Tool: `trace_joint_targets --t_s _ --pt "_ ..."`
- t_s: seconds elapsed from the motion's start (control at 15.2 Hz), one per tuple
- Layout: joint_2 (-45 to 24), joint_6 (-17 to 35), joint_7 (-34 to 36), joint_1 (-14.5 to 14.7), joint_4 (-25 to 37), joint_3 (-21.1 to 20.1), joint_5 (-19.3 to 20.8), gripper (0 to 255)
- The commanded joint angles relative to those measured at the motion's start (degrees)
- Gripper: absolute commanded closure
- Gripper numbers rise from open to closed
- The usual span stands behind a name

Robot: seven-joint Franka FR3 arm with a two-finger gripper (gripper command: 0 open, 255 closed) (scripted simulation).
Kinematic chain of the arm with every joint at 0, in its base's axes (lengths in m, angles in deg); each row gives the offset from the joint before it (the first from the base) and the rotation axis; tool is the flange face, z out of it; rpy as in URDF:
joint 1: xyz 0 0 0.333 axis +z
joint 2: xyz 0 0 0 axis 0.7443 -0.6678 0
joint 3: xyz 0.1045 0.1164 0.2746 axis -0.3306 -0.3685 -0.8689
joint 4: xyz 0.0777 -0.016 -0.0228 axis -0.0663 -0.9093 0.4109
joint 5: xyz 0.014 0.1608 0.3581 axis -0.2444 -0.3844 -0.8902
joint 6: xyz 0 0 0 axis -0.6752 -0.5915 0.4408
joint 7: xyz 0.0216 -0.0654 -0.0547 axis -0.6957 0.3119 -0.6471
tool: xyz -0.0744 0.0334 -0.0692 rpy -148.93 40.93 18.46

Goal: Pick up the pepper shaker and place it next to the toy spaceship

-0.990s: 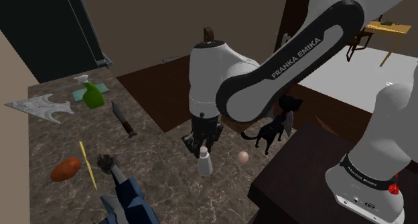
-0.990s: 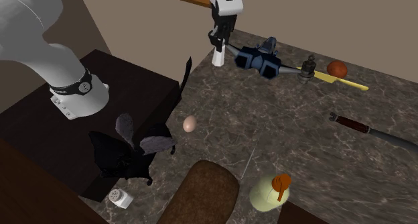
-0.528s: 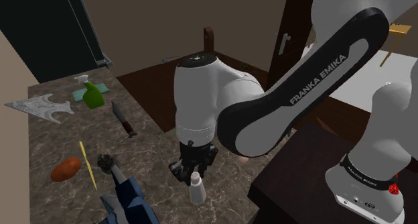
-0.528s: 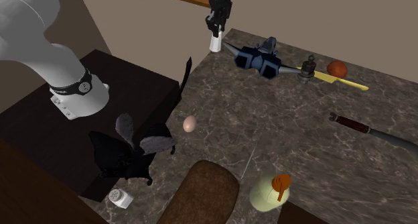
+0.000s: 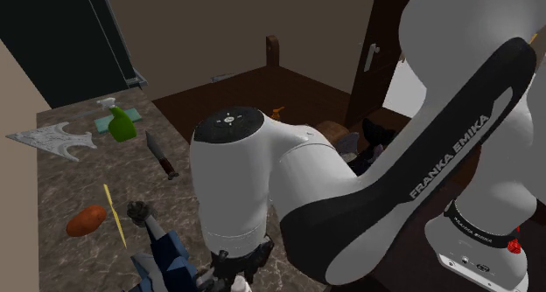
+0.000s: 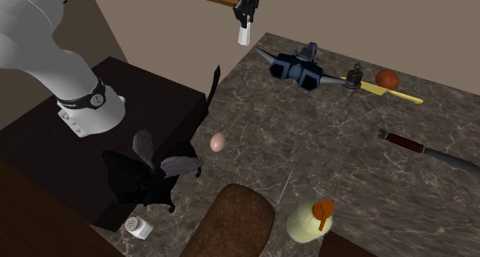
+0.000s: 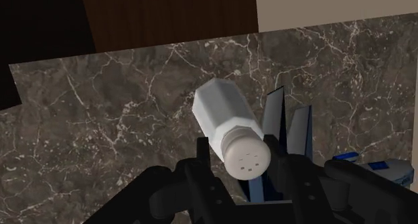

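The pepper shaker (image 7: 226, 124) is a white faceted bottle with a holed round cap, clasped at its cap end between my black fingers (image 7: 201, 151). My gripper (image 6: 246, 5) is shut on the shaker (image 6: 244, 35), which hangs in the air above the marble counter (image 6: 338, 140). The toy spaceship (image 6: 301, 67), dark blue with grey wings, lies on the counter close to the second exterior view's right of the shaker. In the shoulder view my gripper (image 5: 233, 266) sits low beside the spaceship (image 5: 166, 259), under the big white arm link.
On the counter lie an egg (image 6: 218, 142), a knife (image 5: 162, 156), a green spray bottle (image 5: 121, 124), an orange-brown lump (image 5: 86, 220), a yellow stick (image 5: 114, 213) and a brown loaf (image 6: 235, 221). A black cat figure (image 6: 146, 175) stands beside the dark stand.
The arm has carried the shaker toward the shoulder view's bottom edge, past the spaceship's end. In the second exterior view the shaker has risen.
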Motion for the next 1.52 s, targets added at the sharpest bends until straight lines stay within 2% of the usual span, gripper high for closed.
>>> trace_joint_targets --t_s 0.0,0.2,1.45 --pt "-2.3 -1.1 3.9 2.5 3.3 -0.3 1.8 255" --pt "-6.1 -2.7 9.2 6.6 8.7 -0.4 4.4 255" --pt "-16.4 8.3 12.0 9.5 7.5 3.3 9.5 255"
